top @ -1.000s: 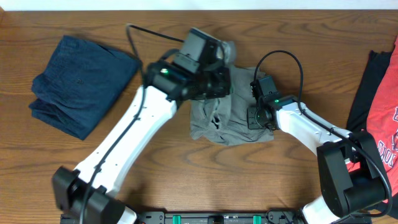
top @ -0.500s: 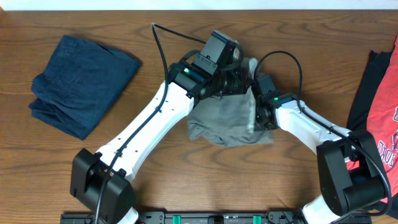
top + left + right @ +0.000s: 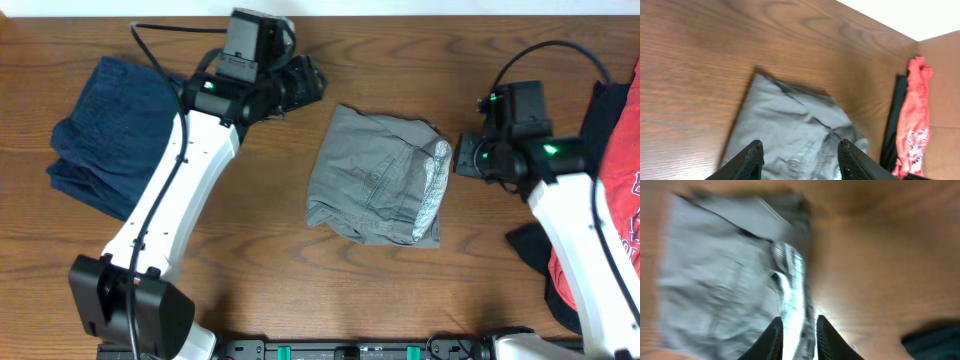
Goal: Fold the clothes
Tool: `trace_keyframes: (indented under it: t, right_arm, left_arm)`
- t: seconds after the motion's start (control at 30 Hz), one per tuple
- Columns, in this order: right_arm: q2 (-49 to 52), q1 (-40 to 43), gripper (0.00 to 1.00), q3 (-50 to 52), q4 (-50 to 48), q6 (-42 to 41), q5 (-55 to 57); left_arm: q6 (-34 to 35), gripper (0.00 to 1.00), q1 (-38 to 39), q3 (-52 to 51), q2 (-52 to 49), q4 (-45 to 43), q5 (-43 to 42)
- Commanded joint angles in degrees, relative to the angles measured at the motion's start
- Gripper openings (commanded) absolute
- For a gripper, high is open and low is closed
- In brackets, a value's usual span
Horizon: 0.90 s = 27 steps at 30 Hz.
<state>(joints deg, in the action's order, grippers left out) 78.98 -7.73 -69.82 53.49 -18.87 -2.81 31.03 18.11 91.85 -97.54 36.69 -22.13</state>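
Note:
The clothes, a grey-khaki pair of shorts, lie folded in a compact bundle at mid-table, with the pale lining showing along the right edge. My left gripper hovers up and to the left of them, open and empty; in its wrist view the shorts lie well beyond the spread gripper. My right gripper sits just off the shorts' right edge. Its jaws stand a narrow gap apart with nothing between them, and the blurred shorts lie below.
A dark navy folded garment lies at the far left, close to the left arm. A red shirt with black cloth beside it lies at the right edge, under the right arm. Bare wooden table surrounds the shorts.
Both grippers have let go of the shorts and pulled away, the left up and to the left, the right to the right. The shorts now lie folded and uncovered.

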Motion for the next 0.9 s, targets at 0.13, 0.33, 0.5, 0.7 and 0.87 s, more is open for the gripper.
trace_keyframes:
  t: [0.13, 0.33, 0.5, 0.7, 0.87]
  right_arm:
    - [1.09, -2.29, 0.21, 1.81, -0.15, 5.70, -14.60]
    - [6.58, -6.69, 0.19, 6.27, -0.13, 7.02, -24.72]
    - [11.21, -10.91, 0.19, 10.78, -0.68, 7.21, -25.29]
    - [15.52, -11.76, 0.18, 15.56, 0.31, 5.27, -18.95]
    - [17.81, -8.79, 0.19, 19.37, -0.17, -3.67, -0.52]
  left_arm:
    - [-2.95, 0.50, 0.76, 0.94, -6.23, 4.92, -0.28]
    - [-2.93, 0.50, 1.64, 0.85, -13.33, 9.77, -0.35]
    - [-3.63, 0.50, 3.63, 0.79, -19.12, 12.57, -2.38]
    - [-7.04, 0.50, 7.23, 0.07, -22.38, 14.40, -2.69]
    - [-8.57, 0.50, 9.35, -1.05, -22.45, 16.98, -0.83]
